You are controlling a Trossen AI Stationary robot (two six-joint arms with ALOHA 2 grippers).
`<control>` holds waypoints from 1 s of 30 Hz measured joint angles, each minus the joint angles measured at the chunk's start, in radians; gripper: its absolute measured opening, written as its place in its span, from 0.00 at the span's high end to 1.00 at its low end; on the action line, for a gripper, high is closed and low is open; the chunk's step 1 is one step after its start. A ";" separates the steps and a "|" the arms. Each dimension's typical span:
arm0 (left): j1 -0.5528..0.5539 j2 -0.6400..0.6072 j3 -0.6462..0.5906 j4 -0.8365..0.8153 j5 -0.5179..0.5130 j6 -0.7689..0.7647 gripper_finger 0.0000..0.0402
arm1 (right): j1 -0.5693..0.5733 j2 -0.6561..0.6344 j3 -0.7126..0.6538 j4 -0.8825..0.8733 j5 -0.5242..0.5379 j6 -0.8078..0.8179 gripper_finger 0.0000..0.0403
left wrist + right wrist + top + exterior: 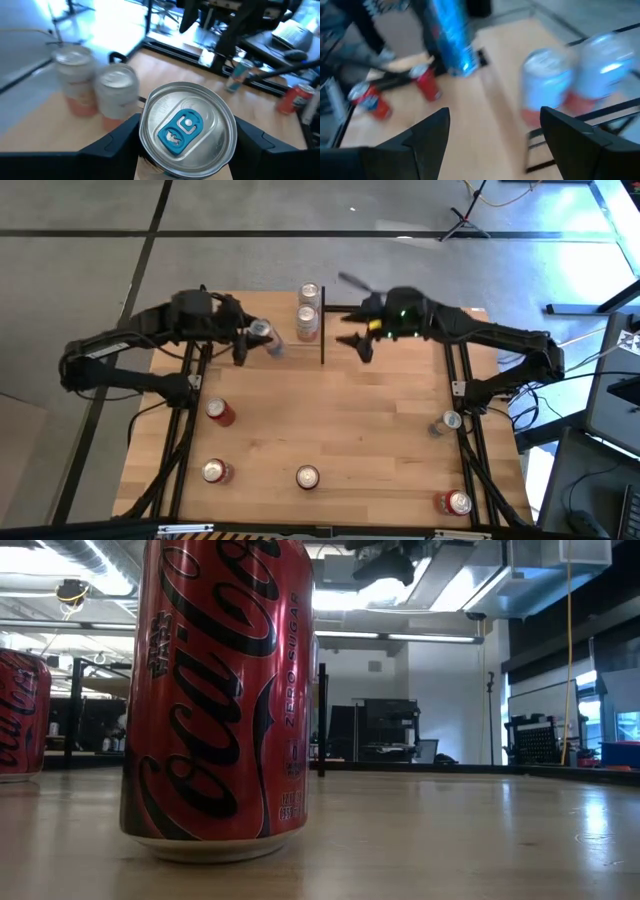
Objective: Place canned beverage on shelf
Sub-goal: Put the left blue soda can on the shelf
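While left gripper [186, 145] pinches blue can [186, 129] near shelf [322, 330], I note right gripper [495, 135] spread, empty; red cans [220, 412] on table [350, 420].

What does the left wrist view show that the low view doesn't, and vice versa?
Only the left wrist view: the left gripper shut on a silver-topped can with a blue tab, and two pale cans standing side by side just beyond it. Only the low view: a Coca-Cola Zero Sugar can upright, filling the near frame, and its label readable. Both share the light-wood tabletop and red cans standing on it.
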 joint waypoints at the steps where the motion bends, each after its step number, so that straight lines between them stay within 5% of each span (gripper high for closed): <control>1: 0.021 -0.010 0.000 -0.002 -0.001 0.010 0.48 | -0.015 0.000 0.014 -0.002 0.005 0.000 0.26; 14: 0.238 0.040 0.149 -0.181 0.017 0.110 0.48 | -0.177 0.000 0.066 -0.019 -0.003 -0.027 0.26; 30: 0.437 0.259 0.129 0.008 0.185 0.203 0.47 | -0.244 0.000 0.066 -0.078 -0.095 -0.128 0.26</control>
